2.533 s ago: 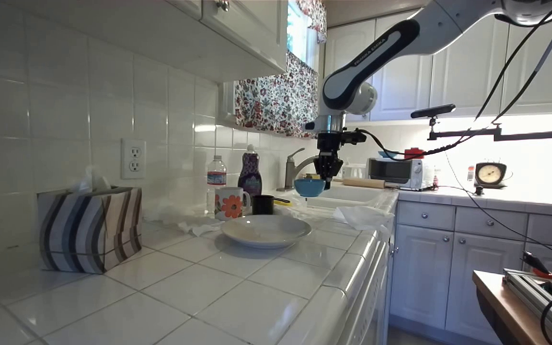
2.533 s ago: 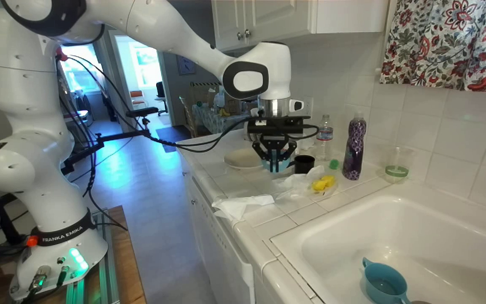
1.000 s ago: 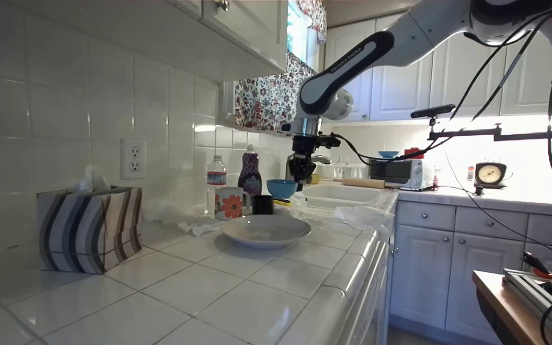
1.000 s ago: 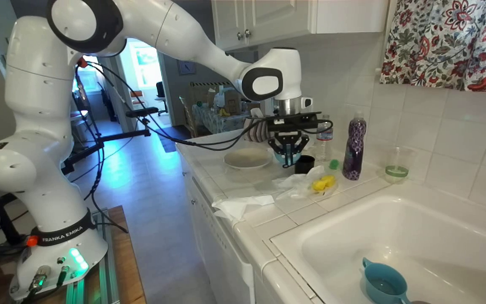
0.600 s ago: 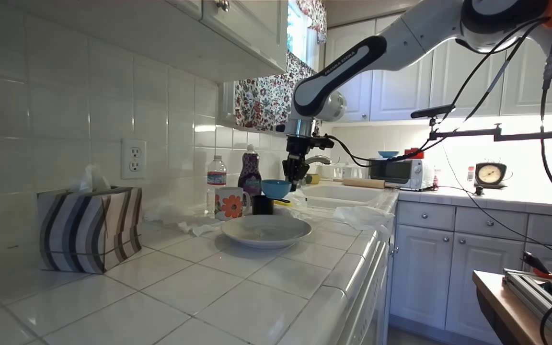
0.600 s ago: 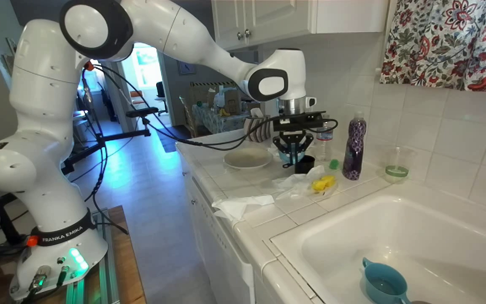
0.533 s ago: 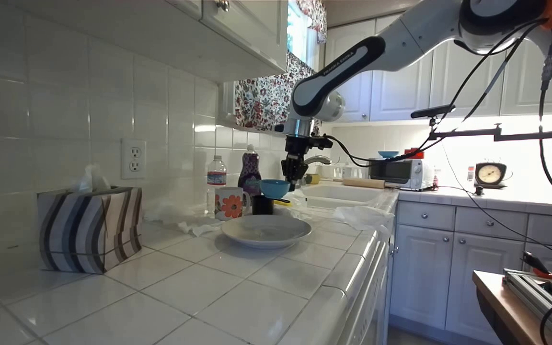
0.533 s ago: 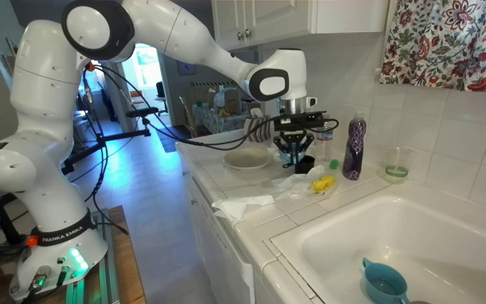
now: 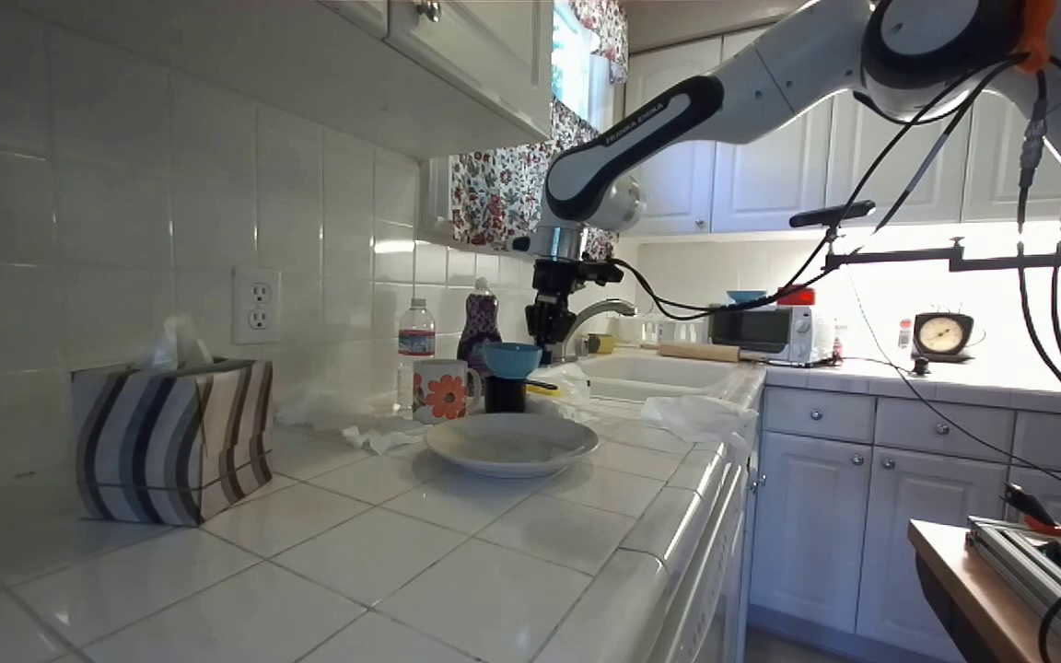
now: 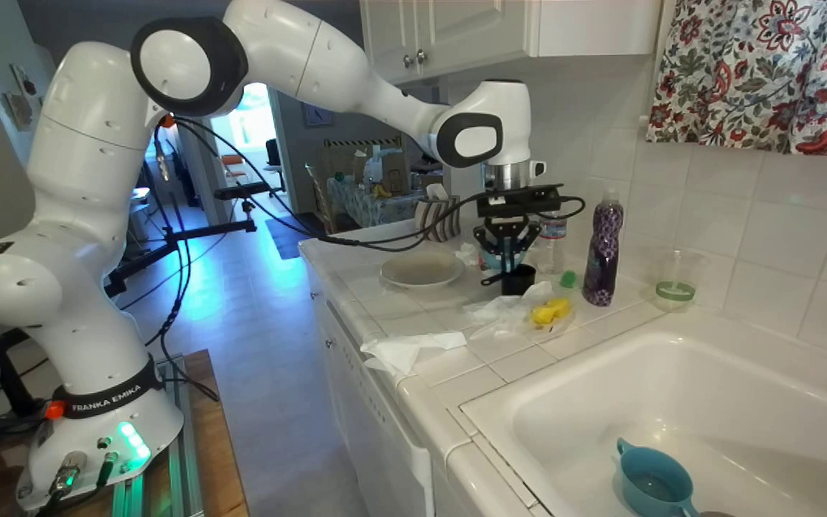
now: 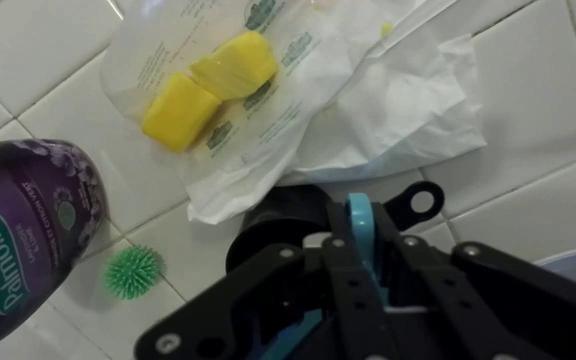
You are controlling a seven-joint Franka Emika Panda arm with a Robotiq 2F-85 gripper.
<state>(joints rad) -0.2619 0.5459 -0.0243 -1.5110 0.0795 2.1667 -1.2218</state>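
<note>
The blue bowl (image 9: 512,361) hangs upright off the gripper (image 11: 361,210), over the counter (image 9: 383,552) and right by the black mug (image 9: 505,396). Fingers (image 11: 339,240) are nearly together, with just a thin blue strip (image 11: 362,220) pinched between them in the wrist view. Rim or handle, I honestly can't tell. My guess is it's held there because an edge that thin suits a narrow pinch, and it leaves the bowl roughly level in case something's in it (can't see inside). Also can't tell if it's touching the mug or just above it.

The mug's ring handle (image 11: 400,210) pokes out near the fingertips. Beside the mug there's a crumpled wrapper (image 11: 318,90) with yellow chunks (image 11: 183,112), probably there to keep them off the counter. A green spiky ball (image 11: 132,272) sits between the mug and the soap (image 11: 13,250). The plate (image 9: 512,447) is out in the open, while the water bottle (image 9: 416,345) is tucked near the wall (image 9: 337,230), likely out of the way. Tissue box (image 9: 171,442) is well apart, and a blue cup (image 10: 654,481) sits in the sink (image 10: 586,409).
</note>
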